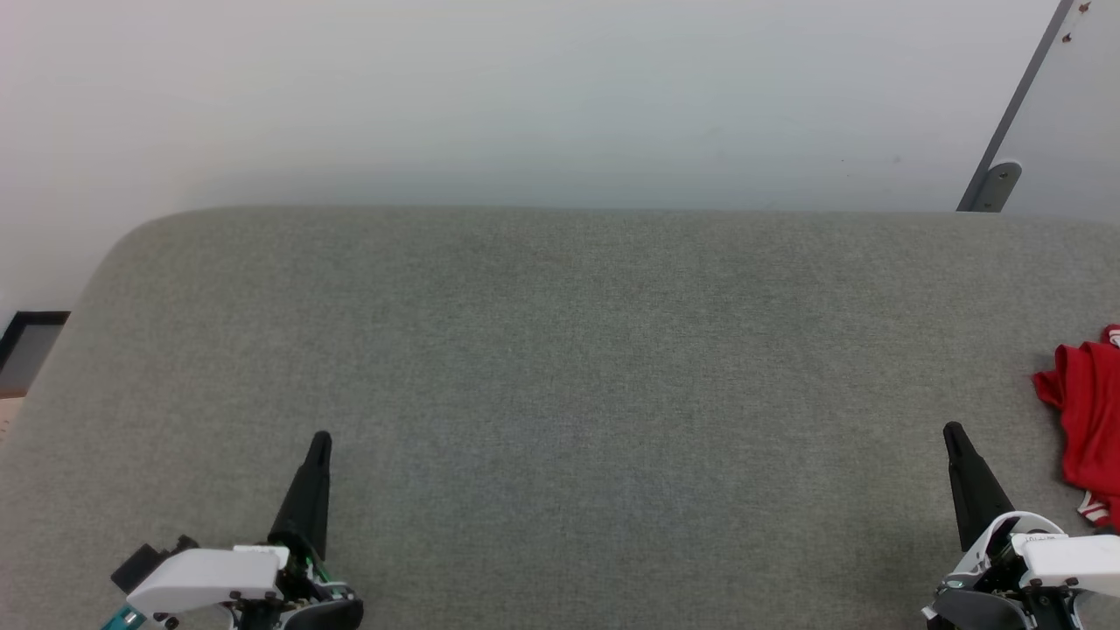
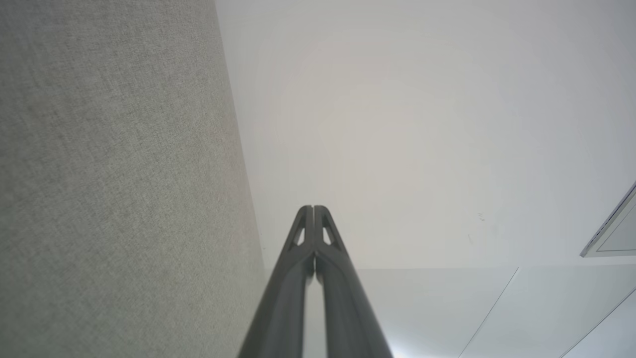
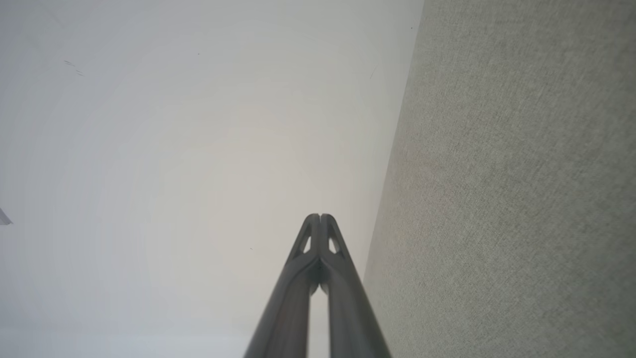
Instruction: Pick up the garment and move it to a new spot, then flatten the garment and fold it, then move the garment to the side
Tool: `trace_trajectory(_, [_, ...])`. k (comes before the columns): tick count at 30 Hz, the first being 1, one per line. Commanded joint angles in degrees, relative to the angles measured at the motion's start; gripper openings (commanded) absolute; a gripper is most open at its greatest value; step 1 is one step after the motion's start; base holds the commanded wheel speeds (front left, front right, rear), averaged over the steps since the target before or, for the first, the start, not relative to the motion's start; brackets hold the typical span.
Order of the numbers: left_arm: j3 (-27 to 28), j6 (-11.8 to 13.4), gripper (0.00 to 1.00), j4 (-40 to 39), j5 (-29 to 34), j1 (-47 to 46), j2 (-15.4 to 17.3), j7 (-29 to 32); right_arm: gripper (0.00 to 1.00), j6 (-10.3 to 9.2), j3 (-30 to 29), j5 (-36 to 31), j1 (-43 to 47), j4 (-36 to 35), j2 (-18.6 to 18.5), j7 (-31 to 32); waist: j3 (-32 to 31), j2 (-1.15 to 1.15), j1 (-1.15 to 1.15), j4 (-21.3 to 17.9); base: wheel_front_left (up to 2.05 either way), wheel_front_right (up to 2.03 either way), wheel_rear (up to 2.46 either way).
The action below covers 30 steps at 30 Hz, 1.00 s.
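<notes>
The red garment [image 1: 1089, 433] lies crumpled at the right edge of the grey fabric surface [image 1: 560, 367] in the head view, cut off by the frame, with a bit of striped trim showing at its lower end. My right gripper [image 1: 952, 430] is at the lower right, left of the garment and apart from it, shut with nothing held. My left gripper [image 1: 321, 437] is at the lower left, far from the garment, also shut and empty. Each wrist view shows its own fingers pressed together, the left gripper [image 2: 313, 208] and the right gripper [image 3: 320, 216].
The grey padded surface has a rounded far-left corner and ends at a pale wall [image 1: 525, 96]. A grey slanted bracket [image 1: 997, 179] stands at the back right. A dark frame [image 1: 31, 337] sits on the floor beyond the left edge.
</notes>
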Motion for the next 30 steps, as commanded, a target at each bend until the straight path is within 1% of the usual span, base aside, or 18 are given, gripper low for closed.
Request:
trace_trajectory(1, [0.1,-0.2,0.0,0.0,-0.1,-0.6,0.0,0.2,0.0,-0.06,0.0,0.2,-0.2,0.0,0.2,0.2,0.0,0.0,0.0,0.0,0.0,0.0,0.0])
trace_trajectory(30, [0.1,-0.2,0.0,0.0,-0.1,-0.6,0.0,0.2,0.0,-0.06,0.0,0.2,-0.2,0.0,0.2,0.1,0.0,0.0,0.0,0.0,0.0,0.0,0.0])
